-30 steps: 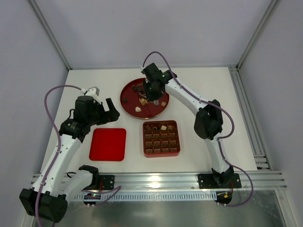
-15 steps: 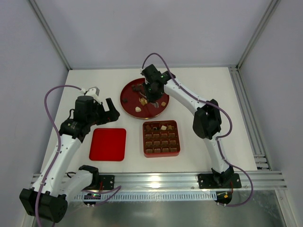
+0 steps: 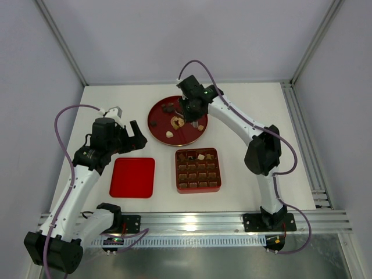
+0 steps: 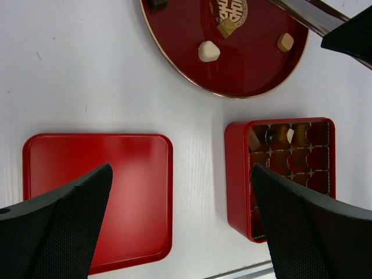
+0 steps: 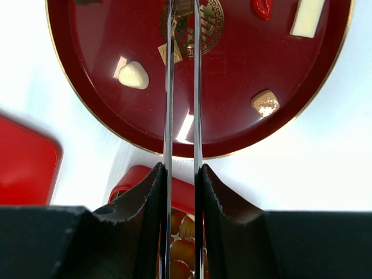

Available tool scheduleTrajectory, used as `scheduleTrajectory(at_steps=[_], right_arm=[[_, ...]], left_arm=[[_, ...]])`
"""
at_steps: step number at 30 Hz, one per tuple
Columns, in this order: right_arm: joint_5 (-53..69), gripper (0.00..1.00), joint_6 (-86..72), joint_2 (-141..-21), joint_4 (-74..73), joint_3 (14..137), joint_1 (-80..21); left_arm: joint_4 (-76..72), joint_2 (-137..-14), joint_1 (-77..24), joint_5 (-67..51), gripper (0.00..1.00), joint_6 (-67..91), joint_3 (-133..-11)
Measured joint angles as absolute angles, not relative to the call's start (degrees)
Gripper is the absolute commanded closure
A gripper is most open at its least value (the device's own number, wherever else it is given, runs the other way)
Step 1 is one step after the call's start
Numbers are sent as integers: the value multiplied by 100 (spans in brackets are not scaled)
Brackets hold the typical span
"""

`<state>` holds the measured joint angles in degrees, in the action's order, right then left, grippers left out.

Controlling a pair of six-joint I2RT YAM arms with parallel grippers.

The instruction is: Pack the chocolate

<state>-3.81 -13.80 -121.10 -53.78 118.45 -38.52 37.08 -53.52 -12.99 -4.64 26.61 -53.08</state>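
Right claw [image 5: 182, 9]: the two thin blades are standing almost parallel with only a slit between them. The tips are running off the top edge of the wrist view, over the gold emblem at the centre of the round red plate [image 5: 87, 110]. They are most likely pinching a piece. Compared with the frames from the last second, the tips are staying over the same spot while the wrist is shifting slightly away and the elbow is swinging outward to the right. This is reading as the start of a carry, not re-angling for a pick. Of the chocolate, a tan cube [image 5: 170, 53] is lying just left of the blades, a cream piece [image 5: 133, 75] further left, and a light brown piece [image 5: 265, 103] well apart to the right. None is moving. Behind the claw, toward its base, the red box [image 4: 235, 174] is holding only a few pieces, in the row nearest the claw. That count is unchanged, so packing is looking early. Farthest out, the left claw [image 4: 181, 168] is hanging wide open just beyond the flat red lid [image 4: 99, 186], unmoved.
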Motion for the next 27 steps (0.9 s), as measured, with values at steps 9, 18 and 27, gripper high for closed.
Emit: scheduleTrajectory(at_steps=[9,18,27], right_arm=[[-440,74,-1380,-11483,-5358,11356,-3852],[-403,74,-1413,-9870,-5201,9756,-3887],[-421,74,-1715,-8230,-5153,8409,-4359]], left_arm=[[3708,-5352,-1299,-462,0,2661,-5308],[3708,-5352,-1299,-460,0,2661,-5308],[3708,-5352,-1299,-460,0,2661,-5308]])
